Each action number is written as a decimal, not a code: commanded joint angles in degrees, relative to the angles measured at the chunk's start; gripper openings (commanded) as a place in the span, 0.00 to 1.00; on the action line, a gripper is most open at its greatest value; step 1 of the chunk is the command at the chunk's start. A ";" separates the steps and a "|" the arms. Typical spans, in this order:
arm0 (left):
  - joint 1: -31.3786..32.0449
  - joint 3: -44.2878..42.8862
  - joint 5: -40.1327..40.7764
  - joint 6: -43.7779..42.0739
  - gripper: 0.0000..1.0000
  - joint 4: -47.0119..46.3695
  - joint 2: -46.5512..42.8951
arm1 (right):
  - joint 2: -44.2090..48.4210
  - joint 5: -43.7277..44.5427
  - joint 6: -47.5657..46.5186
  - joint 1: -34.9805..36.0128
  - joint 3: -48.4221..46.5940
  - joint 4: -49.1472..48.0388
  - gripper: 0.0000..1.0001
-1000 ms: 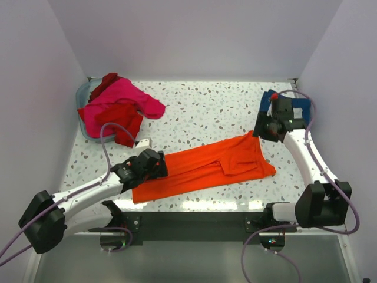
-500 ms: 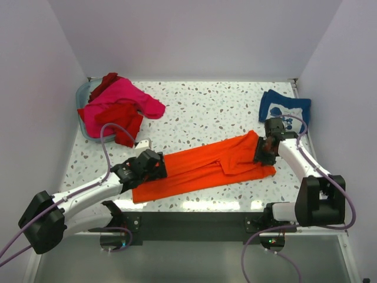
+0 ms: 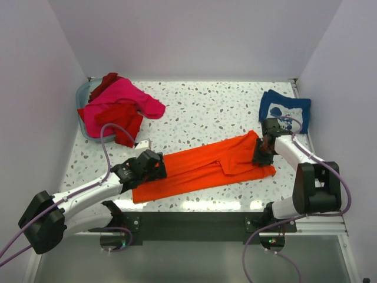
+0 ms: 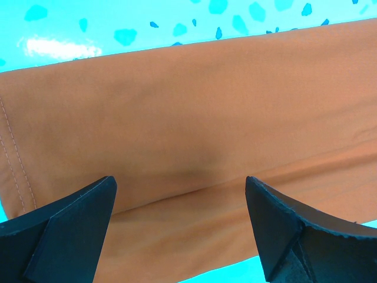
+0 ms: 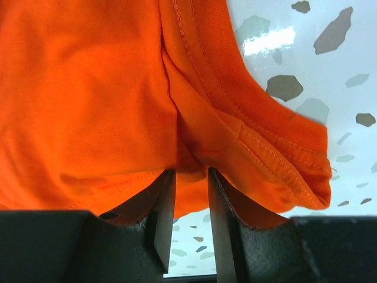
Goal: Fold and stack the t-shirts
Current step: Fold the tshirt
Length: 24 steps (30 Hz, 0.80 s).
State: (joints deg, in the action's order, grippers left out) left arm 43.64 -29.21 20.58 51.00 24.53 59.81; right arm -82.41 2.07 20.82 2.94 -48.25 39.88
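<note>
The white print on the navy t-shirt [image 3: 285, 109] at two o'clock was too small to read. The orange t-shirt [image 3: 200, 168] lay flat towards six o'clock. The right gripper [image 5: 187, 194] was closing on its three-o'clock edge, and the left gripper [image 4: 182, 200] gaped wide over its nine-o'clock end. A pink t-shirt [image 3: 121, 97] and a red t-shirt [image 3: 121, 118] were heaped over a tub [image 3: 82, 94] at ten o'clock.

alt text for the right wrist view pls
The right hand is closing on a bunched fold of the orange t-shirt with its two dark fingers, near the stitched hem. The speckled white table shows at right.
</note>
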 commanded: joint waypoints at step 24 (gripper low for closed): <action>0.04 -0.67 -0.53 -0.82 0.97 -3.26 1.53 | 7.09 0.75 2.74 -0.04 -0.88 5.82 0.06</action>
State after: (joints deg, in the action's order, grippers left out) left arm 43.64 -29.19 20.49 50.87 24.23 60.75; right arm -76.64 2.46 22.09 2.94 -48.25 42.30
